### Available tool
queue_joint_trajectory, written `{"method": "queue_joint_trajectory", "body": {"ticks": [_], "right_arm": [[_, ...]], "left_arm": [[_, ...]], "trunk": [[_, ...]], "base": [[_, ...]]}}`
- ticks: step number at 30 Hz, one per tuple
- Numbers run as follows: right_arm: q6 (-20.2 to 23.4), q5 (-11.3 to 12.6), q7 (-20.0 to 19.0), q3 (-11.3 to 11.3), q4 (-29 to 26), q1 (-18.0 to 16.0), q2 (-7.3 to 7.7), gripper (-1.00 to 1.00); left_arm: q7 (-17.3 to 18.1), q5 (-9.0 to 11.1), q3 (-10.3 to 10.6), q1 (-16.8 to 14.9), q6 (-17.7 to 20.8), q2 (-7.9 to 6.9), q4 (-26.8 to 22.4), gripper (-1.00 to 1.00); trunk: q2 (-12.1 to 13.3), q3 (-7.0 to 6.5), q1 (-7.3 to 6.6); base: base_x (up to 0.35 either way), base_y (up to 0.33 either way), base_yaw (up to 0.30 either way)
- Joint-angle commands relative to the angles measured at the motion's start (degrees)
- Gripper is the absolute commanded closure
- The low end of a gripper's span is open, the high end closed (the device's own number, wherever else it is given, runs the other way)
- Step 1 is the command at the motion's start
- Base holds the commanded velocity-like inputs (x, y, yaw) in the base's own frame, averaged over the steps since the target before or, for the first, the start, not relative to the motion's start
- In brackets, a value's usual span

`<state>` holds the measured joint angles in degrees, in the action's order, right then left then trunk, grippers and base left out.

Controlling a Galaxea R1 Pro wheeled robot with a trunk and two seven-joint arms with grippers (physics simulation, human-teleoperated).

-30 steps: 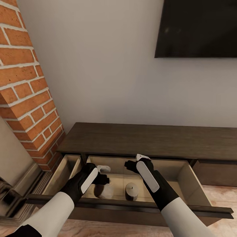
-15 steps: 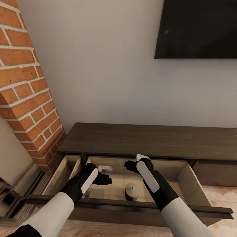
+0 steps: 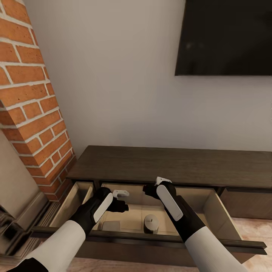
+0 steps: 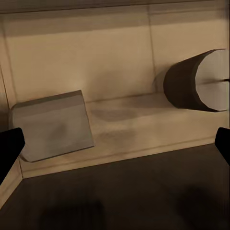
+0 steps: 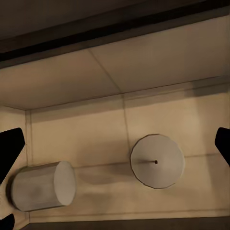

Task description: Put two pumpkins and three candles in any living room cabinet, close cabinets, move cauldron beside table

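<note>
The dark-brown cabinet (image 3: 170, 164) has its wide drawer (image 3: 222, 211) pulled out. Two tan candles are inside it. One candle (image 3: 151, 223) (image 5: 157, 160) (image 4: 199, 80) stands upright with its wick showing. The other candle (image 3: 111, 226) (image 4: 52, 125) (image 5: 43, 186) lies on its side on the drawer floor. My left gripper (image 3: 121, 200) hangs open above the lying candle, with nothing between its fingers. My right gripper (image 3: 153, 187) is open too, above the back of the drawer near the upright candle. Pumpkins, cauldron and table are out of view.
A narrower drawer (image 3: 75, 200) to the left also stands open. A brick fireplace column (image 3: 30, 113) rises at the left, close to the cabinet's end. A black TV (image 3: 226, 37) hangs on the wall above. The pulled-out drawer front (image 3: 151, 241) lies between me and the cabinet.
The candle under my left gripper dropped and now lies on its side on the drawer floor. Both grippers stay about where they were. The camera has tilted slightly upward.
</note>
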<state>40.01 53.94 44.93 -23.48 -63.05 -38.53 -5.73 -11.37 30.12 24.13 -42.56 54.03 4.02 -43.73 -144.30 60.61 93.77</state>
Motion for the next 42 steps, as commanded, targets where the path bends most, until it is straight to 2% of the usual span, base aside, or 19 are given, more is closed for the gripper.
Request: {"method": "queue_joint_trajectory", "body": {"ticks": [1,7,19,25,29,35,42], "right_arm": [[0.1,0.5,0.5,0.0,-0.1,0.0,0.01,-1.0],[0.1,0.5,0.5,0.0,0.0,0.0,0.01,-1.0],[0.3,0.5,0.5,0.3,0.3,0.0,0.05,-1.0],[3.9,0.5,0.5,0.7,0.7,0.0,0.06,-1.0],[4.6,0.5,0.6,0.8,1.0,0.0,0.09,-1.0],[5.0,0.5,0.7,3.5,1.0,0.0,0.1,-1.0],[5.2,0.4,0.8,4.1,1.1,0.0,0.09,-1.0]], "left_arm": [[-0.5,0.6,0.1,0.0,0.4,0.25,-0.1,-1.0],[-0.3,0.9,0.1,-0.1,1.1,0.86,-0.1,-1.0],[-0.2,1.2,0.1,-0.7,1.4,0.9,0.0,-1.0],[-0.2,1.2,0.1,-0.7,1.4,0.9,0.0,-1.0],[-0.2,1.2,0.1,-0.7,1.4,0.9,0.0,-1.0],[-0.2,1.2,0.1,-0.7,1.4,0.9,0.0,-1.0],[-0.2,1.2,0.1,-0.7,1.4,0.9,0.0,-1.0]], "trunk": [[0.0,-0.16,-0.04],[0.1,-1.49,-0.19],[0.2,-4.15,-0.5],[0.3,-5.48,-0.66],[0.4,-6.37,-0.76],[0.4,-7.7,-0.91],[0.5,-9.25,-1.09]], "base": [[0.0,0.0,0.0],[0.0,0.0,0.0],[-0.001,0.0,0.0],[-0.046,0.0,0.0],[-0.014,0.0,0.0],[-0.057,0.0,0.0],[-0.048,0.0,0.0]]}}
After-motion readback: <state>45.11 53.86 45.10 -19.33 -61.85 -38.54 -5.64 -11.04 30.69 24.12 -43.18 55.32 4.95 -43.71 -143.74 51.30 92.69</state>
